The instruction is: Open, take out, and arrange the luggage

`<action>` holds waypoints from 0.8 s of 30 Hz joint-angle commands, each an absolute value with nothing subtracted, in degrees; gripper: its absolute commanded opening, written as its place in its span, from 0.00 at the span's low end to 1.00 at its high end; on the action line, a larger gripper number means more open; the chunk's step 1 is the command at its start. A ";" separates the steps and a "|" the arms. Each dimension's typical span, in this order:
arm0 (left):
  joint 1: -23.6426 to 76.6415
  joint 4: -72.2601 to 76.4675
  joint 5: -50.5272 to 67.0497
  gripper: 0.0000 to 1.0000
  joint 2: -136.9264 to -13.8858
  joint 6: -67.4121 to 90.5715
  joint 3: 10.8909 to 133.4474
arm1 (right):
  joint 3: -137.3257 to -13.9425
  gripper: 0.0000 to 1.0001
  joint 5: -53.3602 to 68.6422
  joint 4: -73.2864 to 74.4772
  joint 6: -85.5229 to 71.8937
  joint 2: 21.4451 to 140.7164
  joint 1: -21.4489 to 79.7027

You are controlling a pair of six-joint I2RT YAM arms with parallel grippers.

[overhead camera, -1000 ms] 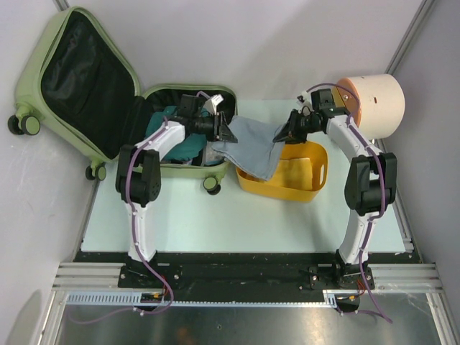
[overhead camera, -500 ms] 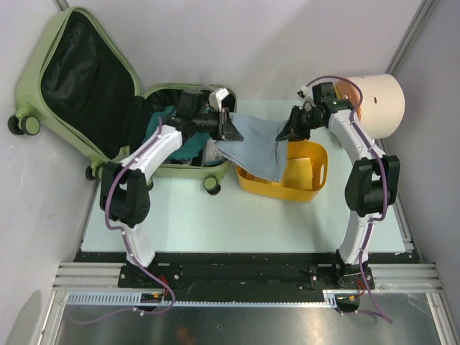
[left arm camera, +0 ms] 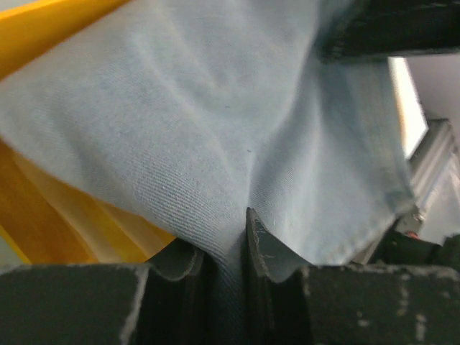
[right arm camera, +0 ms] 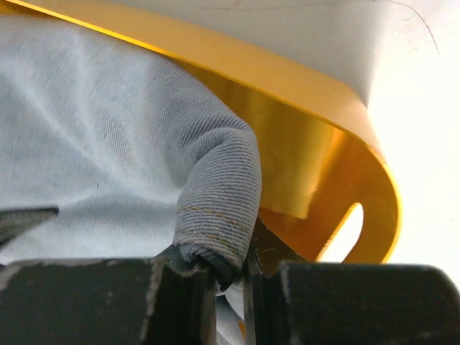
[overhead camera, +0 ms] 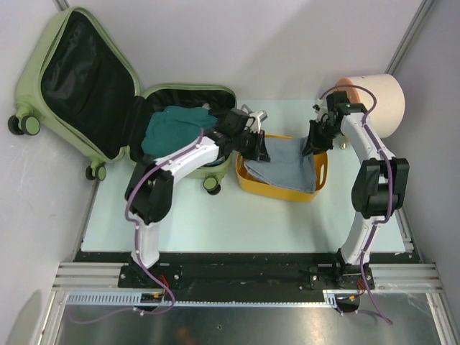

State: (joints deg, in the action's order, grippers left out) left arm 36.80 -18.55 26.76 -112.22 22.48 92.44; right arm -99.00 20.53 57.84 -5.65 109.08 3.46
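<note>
Left gripper [overhead camera: 256,151] and right gripper [overhead camera: 311,147] each pinch an edge of a denim garment [overhead camera: 284,169] low in the yellow basket [overhead camera: 280,192]; open luggage [overhead camera: 79,79] lies left of both; releasing together should keep it flat.

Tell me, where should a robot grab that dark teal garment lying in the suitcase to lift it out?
Pinch the bunched hump near the middle of the teal garment, coming straight down with the jaws across it. It lies heaped in the lower half of the open luggage, whose walls probably block a sideways approach.
</note>
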 commanded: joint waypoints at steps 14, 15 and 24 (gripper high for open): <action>37.35 -17.75 18.54 0.41 -119.80 18.29 97.12 | -97.55 0.29 5.80 47.45 -0.18 114.43 9.32; 37.35 -17.67 18.63 0.60 -118.92 17.50 97.03 | -98.78 0.40 6.24 48.42 -0.18 114.61 9.23; 35.08 -19.69 21.26 1.00 -99.86 8.79 94.23 | -101.78 0.78 15.01 52.74 -0.26 106.71 9.23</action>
